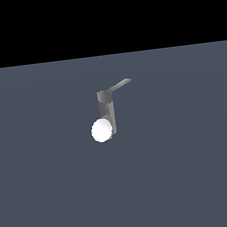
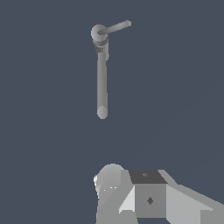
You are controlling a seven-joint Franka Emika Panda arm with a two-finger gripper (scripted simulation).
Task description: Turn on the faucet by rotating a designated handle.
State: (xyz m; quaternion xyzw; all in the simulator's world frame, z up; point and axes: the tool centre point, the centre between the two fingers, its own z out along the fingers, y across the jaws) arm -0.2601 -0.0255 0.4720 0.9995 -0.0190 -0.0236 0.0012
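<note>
In the wrist view the faucet (image 2: 101,70) stood well ahead of the end effector (image 2: 131,197), its handle (image 2: 114,28) angling sideways; finger spread couldn't be told.

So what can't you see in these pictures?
- The claw: in the wrist view the picture's edge cuts it off, so open or shut is unclear. The exterior view shows no arm at all.
- The faucet base: in the exterior view the white ball covers it.
- The handle: in the exterior view too thin to show detail.
</note>
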